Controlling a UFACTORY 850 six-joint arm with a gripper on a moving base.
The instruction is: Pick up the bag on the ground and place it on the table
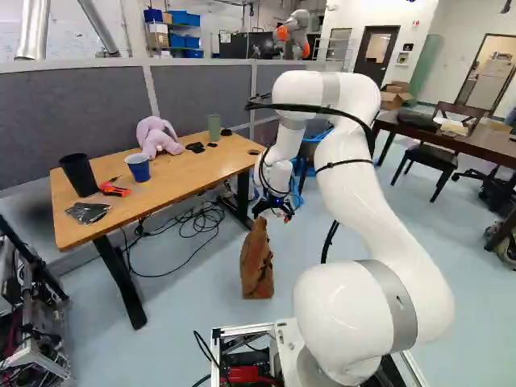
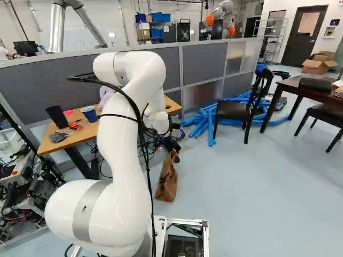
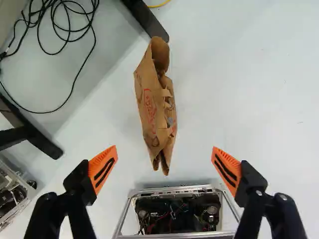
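Bag (image 3: 148, 99): brown paper by its look, on the floor (image 2: 241, 198), ahead of the gripper's fingers in the wrist view and below them in the base views; tall and narrow, it seems to stand on its base.
Handling: probably light, with thin walls that crumple and fold under a squeeze; contents, if any, cannot be told. Paper should grip well against the pads but could tear if pulled hard from one spot.
Handles (image 3: 166, 93): short flat loops at the mouth, likely floppy and easy to miss.
Hold: best a pinch across the narrow width near the upper rim, taking both walls, with the handles as a bonus. A low or one-walled grip could tip or rip it.
Gripper (image 3: 164, 148): spread wide, nothing between its orange pads (image 3: 103, 168), not touching the bag; its fingers face across the bag's thin side, so the next move is likely a straight approach, then closing.
Table leg (image 3: 149, 22): near the bag's far end, something to clear on the lift.
Table (image 1: 189, 173): beside the bag; the stretch between blue cup (image 1: 139, 167) and plush toy (image 1: 159, 137) and the near edge looks usable. Soft paper may sag or topple when released.
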